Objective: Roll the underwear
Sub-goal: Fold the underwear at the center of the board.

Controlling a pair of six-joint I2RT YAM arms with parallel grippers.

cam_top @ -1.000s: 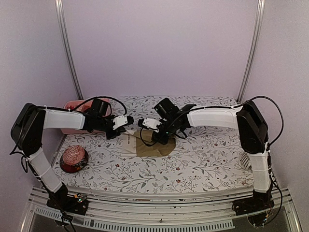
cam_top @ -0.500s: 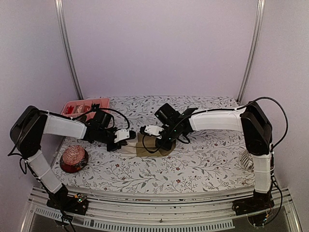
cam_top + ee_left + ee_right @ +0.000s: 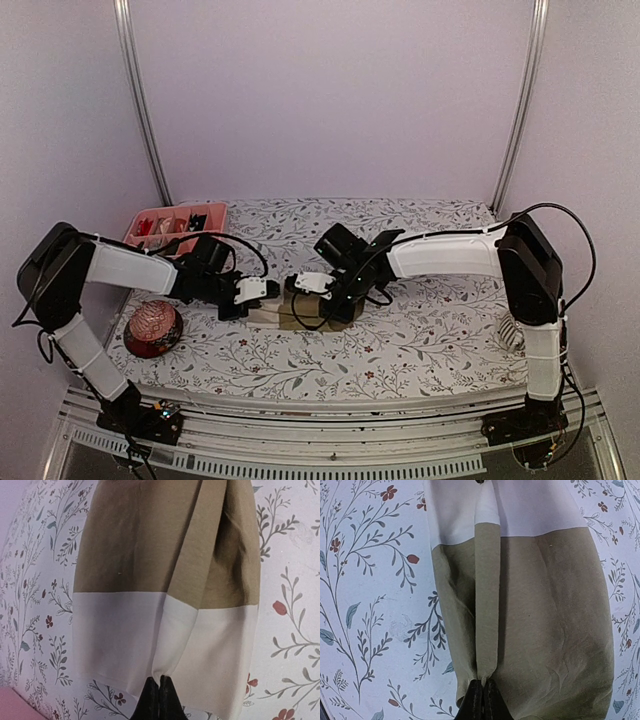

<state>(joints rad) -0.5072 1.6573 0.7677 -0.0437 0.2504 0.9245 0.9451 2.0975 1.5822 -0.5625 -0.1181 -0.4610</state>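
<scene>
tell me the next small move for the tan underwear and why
Probably lower the pinched fold flat onto the cloth beneath, then let go. The left claw is shut on the edge of the pale band and the right claw on the opposite tan edge of the tan underwear, holding one long fold raised along it. Laid flat, it should leave a narrow strip to roll.
</scene>
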